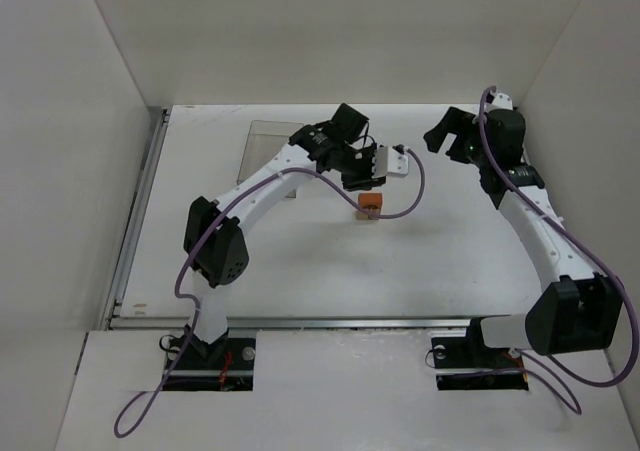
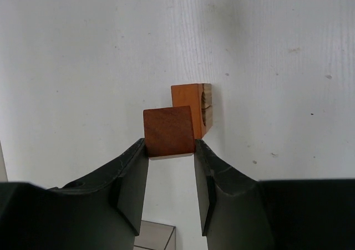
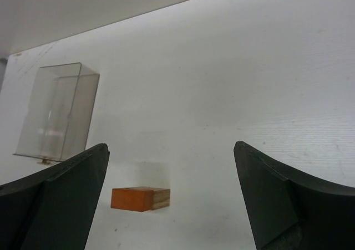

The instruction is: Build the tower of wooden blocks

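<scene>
My left gripper is shut on a reddish-brown wooden block and holds it just above and beside an orange block with tan layered sides that lies on the white table. In the top view the left gripper hangs over the orange block near the table's middle. I cannot make out the held block there. My right gripper is open and empty, looking at the orange block from a distance. In the top view the right gripper is raised at the back right.
A clear plastic rectangular box stands at the back, left of centre, partly behind the left arm. It also shows in the right wrist view and at the bottom of the left wrist view. White walls enclose the table.
</scene>
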Controlling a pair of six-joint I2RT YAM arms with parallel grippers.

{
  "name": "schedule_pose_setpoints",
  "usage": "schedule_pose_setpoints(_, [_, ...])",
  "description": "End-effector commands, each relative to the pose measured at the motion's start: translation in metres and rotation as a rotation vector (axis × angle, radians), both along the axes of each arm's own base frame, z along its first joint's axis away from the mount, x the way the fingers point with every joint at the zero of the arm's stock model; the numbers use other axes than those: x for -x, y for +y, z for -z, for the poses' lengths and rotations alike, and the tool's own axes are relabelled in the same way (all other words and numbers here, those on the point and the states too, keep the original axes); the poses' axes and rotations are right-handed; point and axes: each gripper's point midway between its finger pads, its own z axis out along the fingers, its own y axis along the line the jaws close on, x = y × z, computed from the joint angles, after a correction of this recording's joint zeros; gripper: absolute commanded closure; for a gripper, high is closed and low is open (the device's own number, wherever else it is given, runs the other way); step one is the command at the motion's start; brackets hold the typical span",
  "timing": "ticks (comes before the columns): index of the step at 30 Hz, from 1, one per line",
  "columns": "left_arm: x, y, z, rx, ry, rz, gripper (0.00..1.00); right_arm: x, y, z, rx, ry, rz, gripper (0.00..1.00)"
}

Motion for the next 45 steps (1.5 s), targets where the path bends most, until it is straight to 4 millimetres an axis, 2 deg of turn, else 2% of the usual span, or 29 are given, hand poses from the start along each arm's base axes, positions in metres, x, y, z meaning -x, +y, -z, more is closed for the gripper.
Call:
schedule_pose_setpoints(1, [-0.005,-0.006,-0.015,-0.003,-0.007,-0.081,1.0,0.004,-0.021,-0.011,0.045,-0.043,0.081,0.0])
schedule_pose_setpoints(3, [-0.007,-0.01,-0.006,-0.026,0.005,-0.103,1.0,0.002,-0.025,-0.013,0.044,-0.054,0.092,0.0])
schedule_pose_setpoints(5, [-0.009,-0.01,-0.006,-0.034,0.028,-0.129,1.0,0.002,-0.029,-0.006,0.045,-0.044,0.101,0.0])
schedule_pose_setpoints(6, [-0.007,-0.009,0.003,-0.058,0.05,-0.129,1.0,0.003,-0.034,-0.002,0.046,-0.035,0.112,0.0])
schedule_pose_setpoints(8, [-0.004,-0.012,0.003,-0.065,0.067,-0.13,1.0,0.004,-0.032,0.002,0.043,-0.026,0.101,0.0])
schedule_pose_setpoints(12, [0.006,-0.014,0.019,-0.109,0.111,-0.103,1.0,0.001,-0.035,0.006,0.04,-0.027,0.102,0.0])
schedule_pose_setpoints(16, [0.005,-0.011,0.035,-0.14,0.142,-0.136,1.0,-0.001,-0.034,0.018,0.033,0.001,0.088,0.0])
schedule_pose_setpoints(20, [-0.001,-0.014,0.035,-0.126,0.126,-0.149,1.0,-0.001,-0.03,0.021,0.026,0.01,0.067,0.0])
schedule_pose_setpoints(31, [-0.003,-0.008,0.057,-0.188,0.128,-0.154,1.0,-0.002,-0.029,0.033,0.025,0.038,0.058,0.0])
schedule_pose_setpoints(34, [-0.002,-0.012,0.053,-0.174,0.137,-0.142,1.0,-0.003,-0.027,0.036,0.021,0.047,0.048,0.0])
schedule_pose_setpoints(35, [-0.001,-0.011,0.058,-0.189,0.15,-0.141,1.0,-0.004,-0.027,0.04,0.022,0.056,0.048,0.0])
schedule_pose_setpoints(37, [-0.005,-0.011,0.055,-0.196,0.13,-0.13,1.0,-0.003,-0.025,0.04,0.018,0.056,0.04,0.0])
schedule_pose_setpoints(41, [-0.009,-0.012,0.06,-0.21,0.125,-0.129,1.0,-0.003,-0.025,0.04,0.018,0.056,0.04,0.0])
schedule_pose_setpoints(45, [-0.013,-0.014,0.053,-0.2,0.106,-0.135,1.0,-0.003,-0.025,0.04,0.018,0.056,0.04,0.0])
